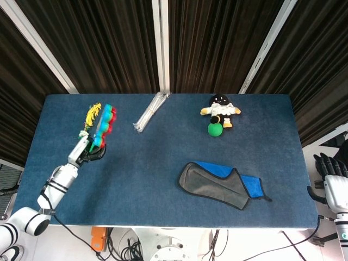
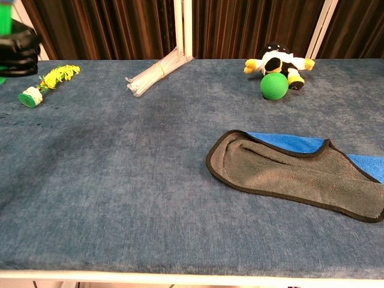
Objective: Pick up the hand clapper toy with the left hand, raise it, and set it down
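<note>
From the head view, the left robot hand [image 1: 89, 151] sits over the left part of the blue worktop [image 1: 163, 179], its dark fingers wrapped around the handle of the hand clapper toy [image 1: 103, 127]. The toy is held up off the cloth, seen nearly edge-on, its stacked blue, green and red palms slanting up and to the right from the grip. Just beside it on the far left lies a yellow feather shuttlecock [image 1: 91, 117] with a green base. A bundle of clear plastic straws [image 1: 150, 112] rests near the far edge at the middle. Further right a small black-and-white plush doll [image 1: 219, 110] lies with a green ball [image 1: 215, 129] touching its lower side. A grey cloth with blue lining [image 1: 223, 185] is spread toward the near right. The right robot hand [image 1: 333, 179] hangs beyond the right edge of the worktop, well apart from everything, holding nothing; whether its dark fingers are spread or curled cannot be told from here.

From the chest view, only the dark fingers of the left robot hand [image 2: 18, 51] show at the upper left corner, closed around a green bit of the toy's handle [image 2: 6, 11]; the palms are out of frame. The shuttlecock [image 2: 48, 82] lies below it, the straws [image 2: 157, 71] further right, the plush doll [image 2: 278, 60] and ball [image 2: 274, 85] at the back right, the cloth [image 2: 300, 174] at the near right.
</note>
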You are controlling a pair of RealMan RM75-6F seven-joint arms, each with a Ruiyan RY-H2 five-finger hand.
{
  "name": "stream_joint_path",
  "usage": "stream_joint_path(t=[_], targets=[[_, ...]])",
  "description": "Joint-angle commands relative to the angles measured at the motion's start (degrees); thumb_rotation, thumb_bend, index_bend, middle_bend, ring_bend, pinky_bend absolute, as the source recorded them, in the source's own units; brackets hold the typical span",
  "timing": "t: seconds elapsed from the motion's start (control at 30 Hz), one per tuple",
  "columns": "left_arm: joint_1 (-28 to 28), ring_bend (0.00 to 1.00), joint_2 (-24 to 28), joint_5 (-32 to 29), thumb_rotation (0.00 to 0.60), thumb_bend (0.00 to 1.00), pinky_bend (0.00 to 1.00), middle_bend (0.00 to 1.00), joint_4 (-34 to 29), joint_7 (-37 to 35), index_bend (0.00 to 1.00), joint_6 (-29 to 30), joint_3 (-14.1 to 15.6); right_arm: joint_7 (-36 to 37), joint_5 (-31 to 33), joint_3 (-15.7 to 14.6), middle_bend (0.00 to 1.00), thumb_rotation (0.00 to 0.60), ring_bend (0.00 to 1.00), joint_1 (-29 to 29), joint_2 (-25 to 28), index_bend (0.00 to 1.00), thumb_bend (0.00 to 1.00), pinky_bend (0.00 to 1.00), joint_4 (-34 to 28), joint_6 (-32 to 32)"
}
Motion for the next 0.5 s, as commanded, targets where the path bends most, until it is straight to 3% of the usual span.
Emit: stream_joint_path(t=[0.03,0.33,0.4,0.5], targets=[[-3.5,1.00,-0.8,10.0,0.600,0.62,1.00,1.00,5.3,60.3,1.00,-0.3,8.9,-0.1,0.1,0.0,0.00,0.600,0.00,0.0,-0.1,0.00,0.24,0.00,0.1,0.0],[-4.7,1.00,1.0,7.7,0.600,0.61,1.00,1.00,2.0,61.4,1.00,-3.1,11.1,-0.2,0.2,-0.1,0.00,0.600,0.00,0.1,-0.4,0.00,0.25,0.00,0.2,-0.5],[-4.1,1.00,0.7,5.5,0.600,0.61,1.00,1.00,1.1,58.3,1.00,-2.2,10.4,-0.2,0.2,-0.1,0.00,0.600,0.00,0.1,-0.3,0.00,0.25,0.00,0.2,-0.4],[-2.8,1.00,0.0,0.0,0.600,0.61,1.00,1.00,-2.3,46.2,1.00,-1.0,8.5,-0.2,0.3,-0.1,0.00,0.600,0.00,0.0,-0.2,0.00,0.25,0.00,0.2,-0.3]])
